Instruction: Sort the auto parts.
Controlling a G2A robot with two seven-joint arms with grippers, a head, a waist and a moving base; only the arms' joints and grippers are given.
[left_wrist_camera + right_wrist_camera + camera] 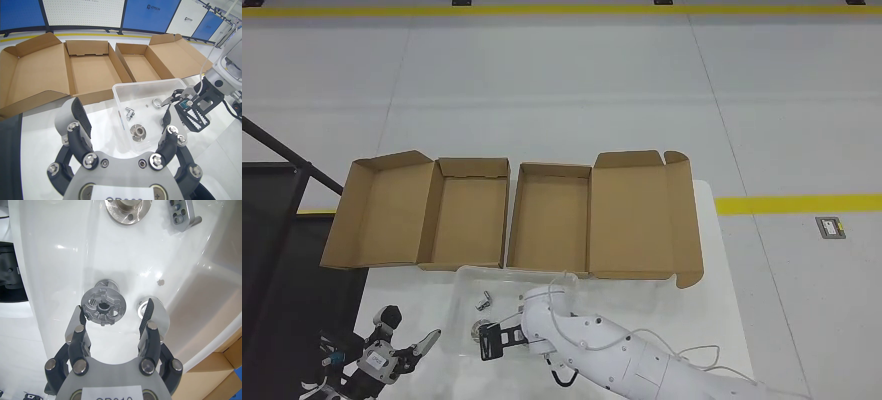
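Observation:
A clear plastic bin (470,272) near the table's front holds the metal parts. My right gripper (115,307) hangs open inside it, with a cast hub (103,306) between its fingers and close against one pad. A metal ring (157,311) lies just behind the other finger (146,313). Farther along the bin floor lie a round flange (128,209) and a grey bracket (182,219). My left gripper (122,108) is open and empty over the table just outside the bin (117,89). From there the bracket (130,113), flange (139,132), ring (156,102) and right gripper (181,106) show.
Two open cardboard boxes stand side by side behind the bin, a left one (470,215) and a right one (550,220), both with bare floors and flaps laid outward. A small dark speck (160,282) lies on the bin floor. A black surface (272,250) borders the table's left.

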